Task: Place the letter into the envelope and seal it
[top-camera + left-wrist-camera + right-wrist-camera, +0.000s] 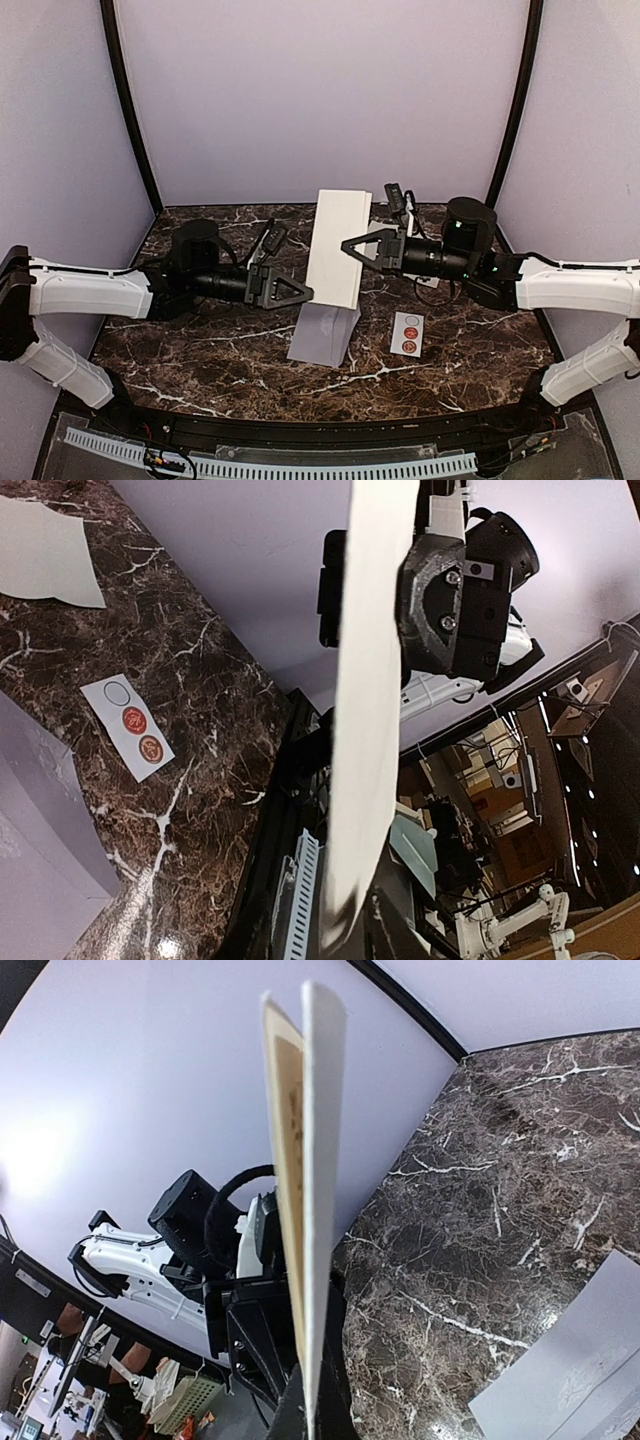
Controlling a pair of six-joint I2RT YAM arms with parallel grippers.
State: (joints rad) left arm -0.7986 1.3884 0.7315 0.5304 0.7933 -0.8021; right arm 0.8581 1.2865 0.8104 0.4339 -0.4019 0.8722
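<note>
You are working over a dark brown marble table (200, 340) with white veins, and both arms are reaching in towards its middle from either side.

Between them, the white folded sheet of paper, the letter (335, 225), is hanging above the table, upright with a short edge at the bottom and tilted slightly. In the right wrist view it is showing edge-on as two layers, with a tan printed face on the inside of the fold.

The flat grey-lavender paper envelope (322, 335) is lying on the marble near the middle of the table, just under the letter's lower end. Nothing is gripping it, and the letter is not in it yet.

The small white sticker strip (407, 333) with round seals is lying flat to the right of the envelope, near it but not touching. Two red seals are sitting on it.

Your right gripper (350, 247) is pinching the letter's right edge, jaws fully closed on the paper. Your left gripper (305, 292) is meeting the letter's lower left edge. Its fingertips are reaching the paper in the top view, but I cannot tell whether those jaws are clamping the sheet or only standing around it.
</note>
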